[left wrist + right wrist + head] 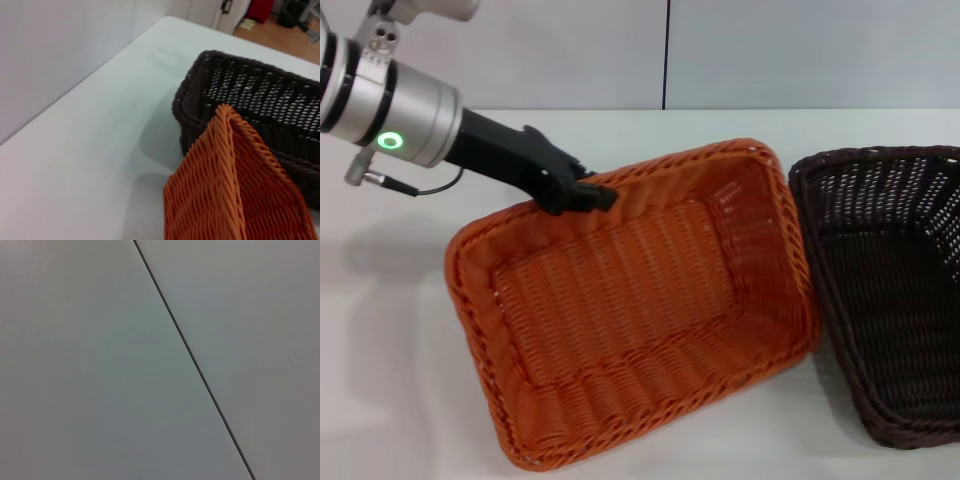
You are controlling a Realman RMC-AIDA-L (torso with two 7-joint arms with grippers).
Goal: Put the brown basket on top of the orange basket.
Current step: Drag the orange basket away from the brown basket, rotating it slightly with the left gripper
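Left pincer (592, 193): at about 10 o'clock in the head view, black fingers clenched on the far long rim of the orange basket, near its middle; silver arm with a green ring light reaching in from the 10 o'clock corner.
Orange basket (640, 310): centre of the head view, on the white surface (400, 400), set askew with its long axis running from 8 o'clock to 2 o'clock; far side appears raised toward the pincer, interior open to the camera, nothing inside.
Orange basket, left wrist view: one corner (235, 195) fills the near field, seen edge on, rim rising to a point in front of the brown basket.
Brown basket (900, 300): at 3 o'clock in the head view, partly cut off by the frame edge, resting on the surface, opening upward.
Relation of baskets: side by side, orange basket's short end just beside or touching the brown basket's long side; contact cannot be told. Brown basket (260, 95) not on the orange one.
Right pincer: not visible in any view; right wrist view shows only a plain grey panel (90, 365) crossed by a thin dark seam (195, 365).
Surroundings: pale wall (770, 50) behind the surface, with a vertical dark seam.
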